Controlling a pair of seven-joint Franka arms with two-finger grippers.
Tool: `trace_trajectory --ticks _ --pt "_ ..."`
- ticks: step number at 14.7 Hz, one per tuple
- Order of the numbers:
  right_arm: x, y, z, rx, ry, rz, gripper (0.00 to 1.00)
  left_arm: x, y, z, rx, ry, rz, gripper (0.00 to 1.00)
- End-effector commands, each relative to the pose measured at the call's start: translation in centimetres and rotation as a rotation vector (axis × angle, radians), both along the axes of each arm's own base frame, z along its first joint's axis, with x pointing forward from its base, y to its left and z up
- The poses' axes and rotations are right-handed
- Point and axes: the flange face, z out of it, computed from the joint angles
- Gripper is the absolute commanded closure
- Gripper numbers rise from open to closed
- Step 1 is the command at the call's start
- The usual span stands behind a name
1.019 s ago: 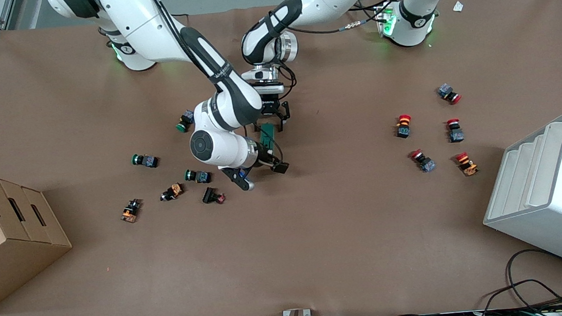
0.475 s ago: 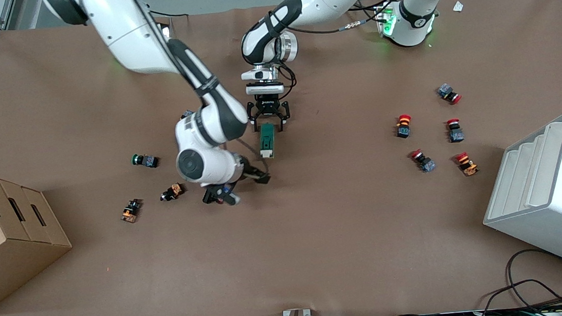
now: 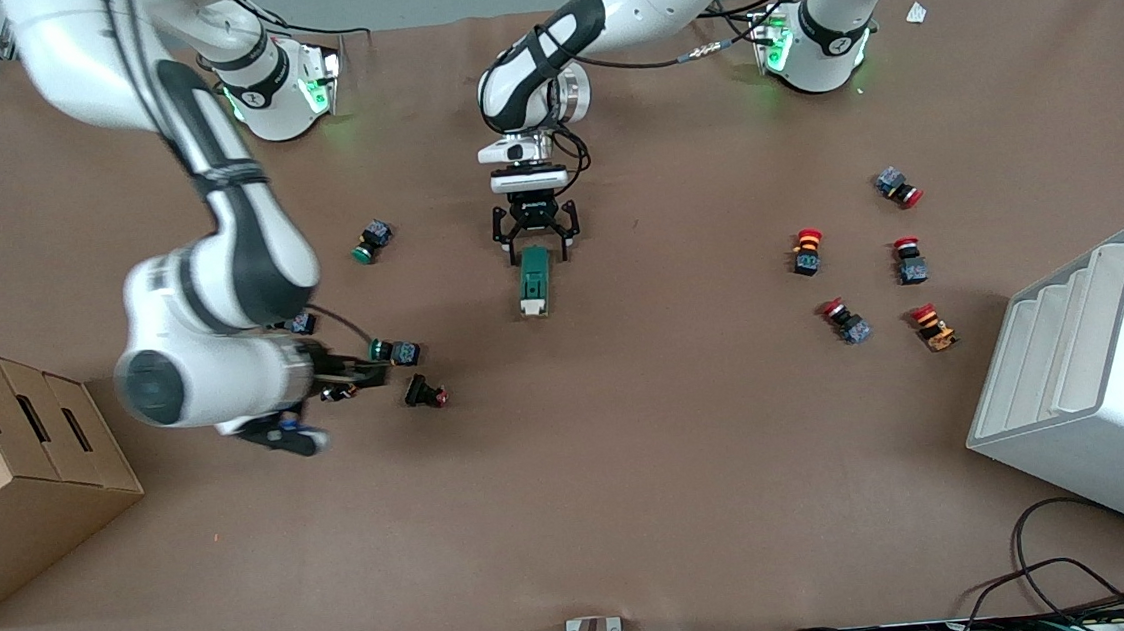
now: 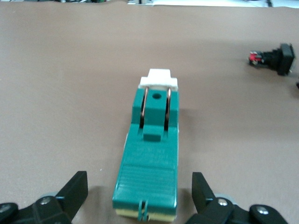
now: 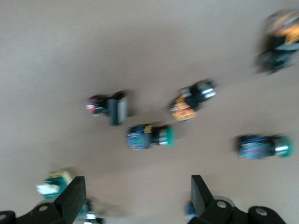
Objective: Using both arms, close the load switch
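The load switch (image 3: 533, 281), a dark-green block, lies on the brown table with its white lever (image 4: 158, 79) flat at the end nearer the front camera. My left gripper (image 3: 536, 244) is open and low at the switch's other end. Its fingers (image 4: 74, 192) stand on either side of the green body (image 4: 149, 163) without touching it. My right gripper (image 3: 366, 371) is open and empty above the loose push buttons toward the right arm's end. In the right wrist view its fingertips (image 5: 72, 196) are wide apart, and the switch (image 5: 52, 183) shows at the edge.
Green-capped push buttons (image 3: 373, 240) (image 3: 394, 352) and a black one (image 3: 425, 393) lie near my right gripper. Several red mushroom buttons (image 3: 806, 251) lie toward the left arm's end. A cardboard box (image 3: 12, 469) and a white bin (image 3: 1099, 384) stand at the table's two ends.
My right arm has swung away from the switch's lever end toward the cardboard box. The switch now lies uncovered. My left gripper has stayed at the switch.
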Motion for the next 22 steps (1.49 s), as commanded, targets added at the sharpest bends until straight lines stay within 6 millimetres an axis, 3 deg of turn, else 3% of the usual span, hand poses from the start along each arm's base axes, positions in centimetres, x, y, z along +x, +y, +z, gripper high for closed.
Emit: trace_trajectory --ticks 1,5,7,8,10,12,15,19,22 --pt "-0.9 -4.0 3.6 -0.042 -0.038 0.131 0.0 1.6 -1.6 3.7 0.01 0.049 0.056 0.01" --pt "-1.3 -9.6 9.5 -0.1 -0.123 0.208 0.0 4.4 -3.5 10.0 0.027 0.135 0.126 0.01" --pt "-2.1 -12.4 12.3 -0.143 -0.132 0.22 0.0 6.3 -3.9 14.2 0.034 0.196 0.156 0.01" --pt "-2.6 -13.3 13.5 -0.148 -0.136 0.223 0.0 7.4 -3.5 16.3 0.041 0.225 0.18 0.01" --pt "-3.6 -15.2 16.0 -0.15 -0.153 0.215 0.0 10.9 -1.5 22.5 0.03 0.261 0.234 0.0" --pt "-4.7 -16.3 18.2 -0.144 -0.159 0.222 0.0 14.5 1.1 28.3 0.007 0.343 0.261 0.0" --pt "-6.8 -17.3 20.8 -0.14 -0.148 0.21 0.0 19.6 6.9 36.0 -0.027 0.462 0.271 0.0" --pt "-9.4 -16.7 22.4 -0.134 -0.158 0.224 0.0 25.1 16.2 42.6 -0.026 0.586 0.303 0.0" --pt "-10.5 -16.8 24.1 -0.132 -0.163 0.231 0.0 29.2 24.6 46.8 0.018 0.706 0.293 0.0"
